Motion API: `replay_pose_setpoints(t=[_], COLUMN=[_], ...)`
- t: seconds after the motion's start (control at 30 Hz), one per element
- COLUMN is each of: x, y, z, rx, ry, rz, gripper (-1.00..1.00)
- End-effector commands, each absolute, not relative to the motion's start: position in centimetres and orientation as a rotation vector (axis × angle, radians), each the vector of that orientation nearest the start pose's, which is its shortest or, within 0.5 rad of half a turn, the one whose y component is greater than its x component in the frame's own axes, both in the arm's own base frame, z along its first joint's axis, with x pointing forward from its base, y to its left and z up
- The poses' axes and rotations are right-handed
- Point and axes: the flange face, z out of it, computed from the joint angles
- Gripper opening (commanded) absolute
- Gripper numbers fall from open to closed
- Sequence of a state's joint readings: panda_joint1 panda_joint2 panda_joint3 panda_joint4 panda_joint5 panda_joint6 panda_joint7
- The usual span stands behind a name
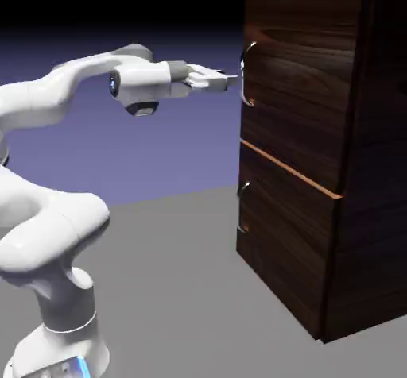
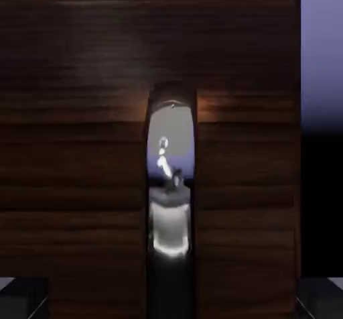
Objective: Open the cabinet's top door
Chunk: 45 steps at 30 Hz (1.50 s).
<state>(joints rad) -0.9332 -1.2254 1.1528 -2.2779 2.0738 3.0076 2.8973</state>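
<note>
Handle (image 2: 171, 197) of the top door (image 1: 298, 82) lies straight ahead of our gripper (image 1: 230, 77), its long axis upright between the fingertips (image 2: 23, 297), which stand apart on either side, not yet clamped. We count one cabinet (image 1: 358, 170) on the worktop (image 1: 183, 289), two panels, two handles, one arm.

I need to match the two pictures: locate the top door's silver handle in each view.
Exterior view: the handle curves off the top door's left edge, just beyond the gripper.
Hand view: the handle runs vertically through the picture's middle, down to the bottom edge.
Shared landmark: the door's dark wood grain.
</note>
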Motion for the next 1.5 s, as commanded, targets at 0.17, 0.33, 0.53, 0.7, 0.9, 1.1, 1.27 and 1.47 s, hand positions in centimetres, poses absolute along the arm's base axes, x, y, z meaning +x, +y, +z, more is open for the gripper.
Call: replay_pose_setpoints(t=[0.17,0.33,0.53,0.7,0.9,1.1,1.27,1.47], x=[39.7,36.0,31.8,28.8,24.4,21.4,20.5,18.4], y=[19.8,18.2,15.7,13.5,9.3,5.4,3.9,0.0], z=[58.5,58.5,58.5,58.5,58.5,58.5,58.5,58.5], rx=[0.632,0.558,0.464,0.391,0.268,0.165,0.129,0.031], ry=[1.472,1.512,1.557,1.588,1.635,1.668,1.678,1.703], rz=[0.592,0.673,0.772,0.846,0.966,1.062,1.096,1.182], gripper=[-1.00,-1.00,-1.00,-1.00,-1.00,-1.00,-1.00,-1.00])
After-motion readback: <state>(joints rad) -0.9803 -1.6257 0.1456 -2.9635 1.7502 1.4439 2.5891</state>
